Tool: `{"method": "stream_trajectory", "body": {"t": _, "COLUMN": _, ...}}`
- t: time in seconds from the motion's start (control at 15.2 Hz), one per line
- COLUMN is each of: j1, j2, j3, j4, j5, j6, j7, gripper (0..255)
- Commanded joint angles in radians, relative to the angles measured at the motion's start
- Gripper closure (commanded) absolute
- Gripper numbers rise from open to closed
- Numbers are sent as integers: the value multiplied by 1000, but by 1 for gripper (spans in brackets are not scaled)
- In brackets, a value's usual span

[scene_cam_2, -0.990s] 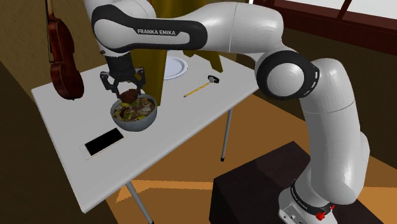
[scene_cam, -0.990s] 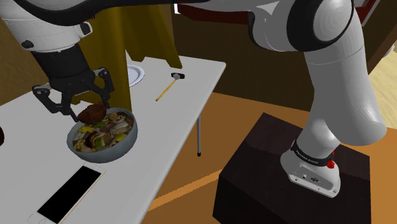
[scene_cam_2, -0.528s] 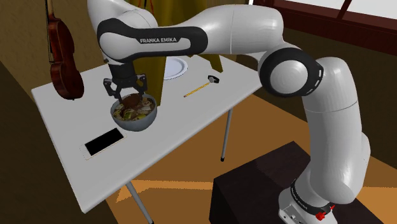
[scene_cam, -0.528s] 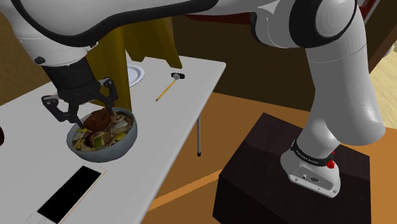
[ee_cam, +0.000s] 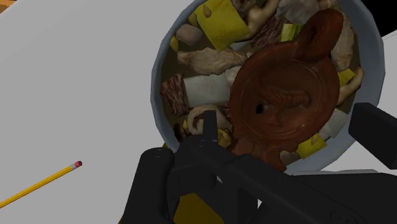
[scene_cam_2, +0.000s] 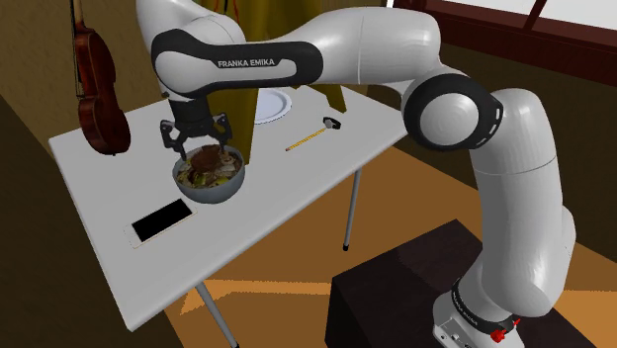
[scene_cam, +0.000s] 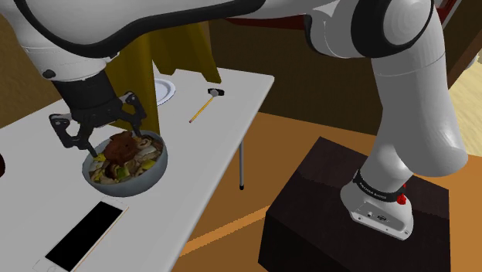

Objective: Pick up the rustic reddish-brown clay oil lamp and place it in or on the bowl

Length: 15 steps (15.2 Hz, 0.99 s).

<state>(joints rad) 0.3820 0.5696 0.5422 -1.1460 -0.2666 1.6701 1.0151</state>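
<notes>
A white worktop (scene_cam_2: pixel 287 222) stands on an orange-brown floor (scene_cam_2: pixel 415 198). In the second exterior view, a violin (scene_cam_2: pixel 99 109) sits at the upper left. A white plate (scene_cam_2: pixel 269 104) and a yellow-handled hammer (scene_cam_2: pixel 311 135) lie near top centre, and a black-screened phone (scene_cam_2: pixel 161 222) lies at lower left. The black claw (scene_cam: pixel 108 135) is released, its fingers spread either side of the reddish-brown oil lamp (scene_cam_2: pixel 206 158). The lamp rests on the food in the grey bowl (scene_cam_2: pixel 213 195).
</notes>
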Motion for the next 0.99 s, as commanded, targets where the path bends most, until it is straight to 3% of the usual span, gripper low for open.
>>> {"method": "stream_trajectory", "body": {"t": 0.0, "j1": 0, "j2": 0, "j3": 0, "j4": 0, "j5": 0, "j6": 0, "j7": 0, "gripper": 0}}
{"method": "stream_trajectory", "body": {"t": 0.13, "j1": 0, "j2": 1, "j3": 0, "j4": 0, "j5": 0, "j6": 0, "j7": 0, "gripper": 0}}
{"method": "stream_trajectory", "body": {"t": 0.4, "j1": 51, "j2": 43, "j3": -6, "j4": 207, "j5": -16, "j6": -158, "j7": -11, "gripper": 0}}
{"method": "stream_trajectory", "body": {"t": 0.92, "j1": 51, "j2": 43, "j3": -6, "j4": 207, "j5": -16, "j6": -158, "j7": -11, "gripper": 0}}
